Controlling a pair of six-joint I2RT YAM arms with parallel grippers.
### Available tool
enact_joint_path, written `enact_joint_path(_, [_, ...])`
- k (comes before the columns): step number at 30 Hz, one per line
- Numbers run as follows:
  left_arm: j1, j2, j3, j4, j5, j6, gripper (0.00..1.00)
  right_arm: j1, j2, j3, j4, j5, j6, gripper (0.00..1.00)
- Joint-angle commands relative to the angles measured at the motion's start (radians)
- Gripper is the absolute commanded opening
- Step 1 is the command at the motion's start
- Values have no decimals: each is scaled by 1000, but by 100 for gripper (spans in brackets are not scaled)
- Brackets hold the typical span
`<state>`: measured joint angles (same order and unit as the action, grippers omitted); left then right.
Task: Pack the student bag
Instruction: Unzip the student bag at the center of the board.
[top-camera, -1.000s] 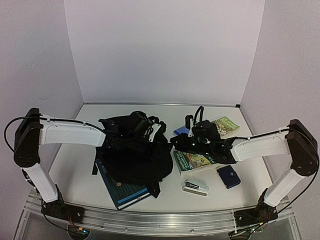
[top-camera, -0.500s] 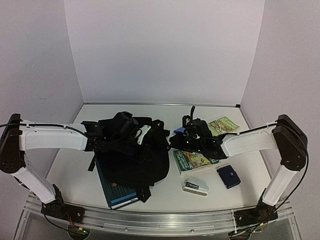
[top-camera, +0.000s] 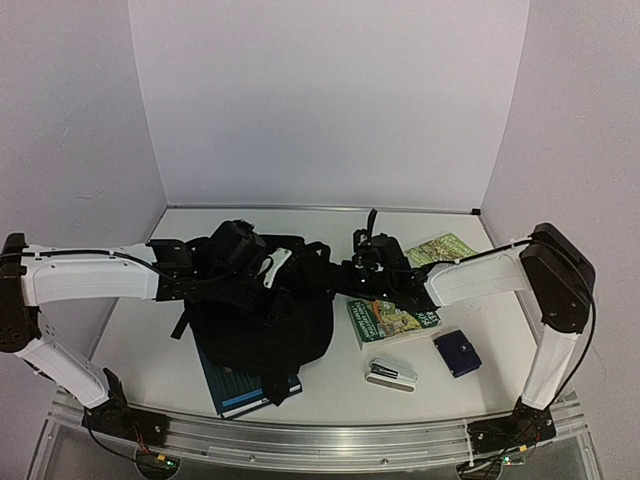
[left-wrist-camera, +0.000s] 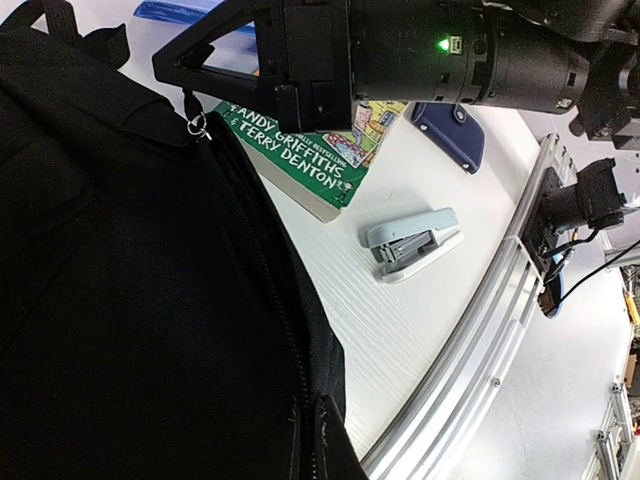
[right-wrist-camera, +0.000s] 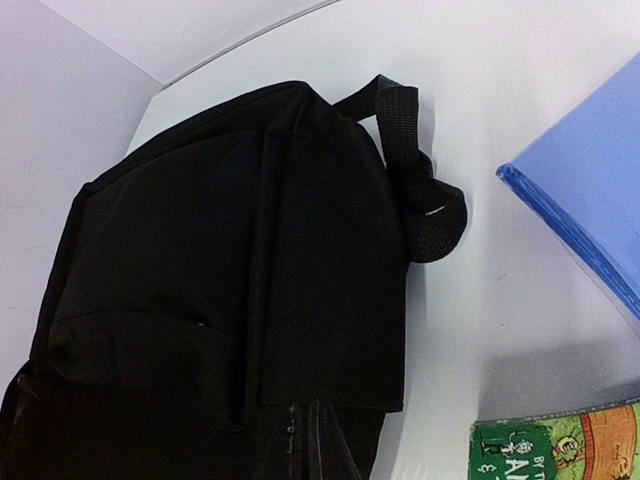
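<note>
The student bag is a large black fabric backpack lying mid-table, closed, with its zipper pull near the top. My left gripper reaches in from the left over the bag's top. In the left wrist view it is pinched on black bag fabric beside the zipper. My right gripper comes from the right to the bag's right edge. In the right wrist view it is closed on the zipper pull's cord below a strap loop.
A green paperback lies right of the bag, with a second green book behind it. A teal book sticks out from under the bag. A grey stapler, a navy case and a blue folder lie nearby.
Both arms have moved left and the bag has shifted left with them. More of the green paperback is uncovered, and the blue folder is now hidden behind the right gripper in the top view.
</note>
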<state>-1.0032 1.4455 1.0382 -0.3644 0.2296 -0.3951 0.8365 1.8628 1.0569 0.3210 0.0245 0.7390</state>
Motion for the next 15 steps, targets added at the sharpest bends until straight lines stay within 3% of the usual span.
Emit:
enact_joint_path(1, [-8, -73, 6, -77, 35, 13, 0, -60, 56, 61, 7, 97, -43, 0])
enact_joint_path(10, [-8, -104, 5, -103, -48, -17, 0, -95, 127, 130, 7, 138, -75, 0])
enact_joint_path(15, [-8, -88, -2, -55, -57, -57, 0, -101, 150, 188, 6, 88, -96, 0])
